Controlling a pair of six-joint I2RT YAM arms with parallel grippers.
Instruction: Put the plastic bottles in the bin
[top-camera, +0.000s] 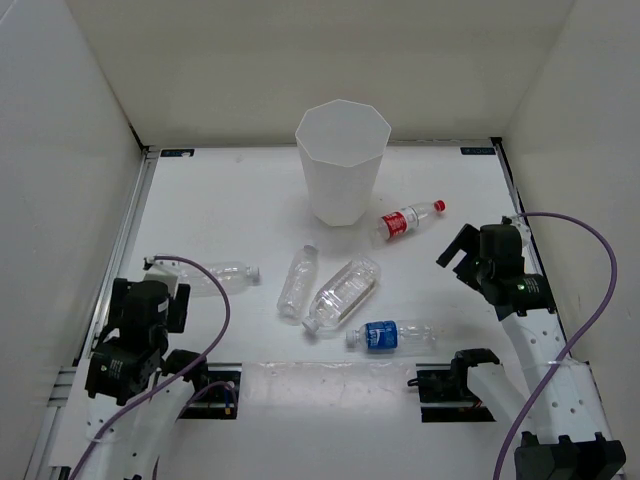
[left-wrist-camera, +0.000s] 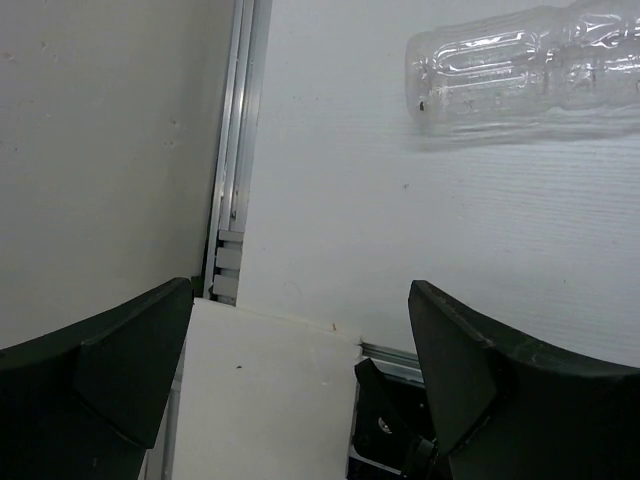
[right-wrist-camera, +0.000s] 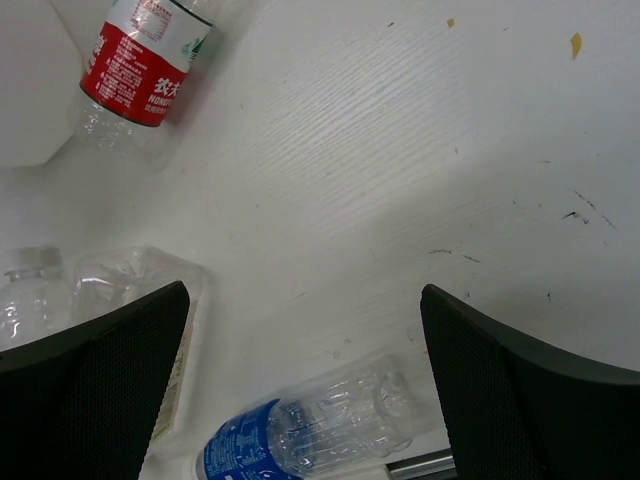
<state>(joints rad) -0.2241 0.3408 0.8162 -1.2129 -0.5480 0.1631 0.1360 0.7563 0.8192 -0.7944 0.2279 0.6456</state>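
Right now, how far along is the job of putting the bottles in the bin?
Done: nothing yet; no bottle shows inside the bin. In hand: nothing; the left gripper and the right gripper are open and empty. Left: all five lie on the table, the red bottle, the blue bottle, the ribbed bottle, the middle slim bottle and the left slim bottle.

A white worktop (top-camera: 250, 195) is boxed in by plain white walls (top-camera: 60, 150); a metal rail (top-camera: 126, 240) edges its left side.
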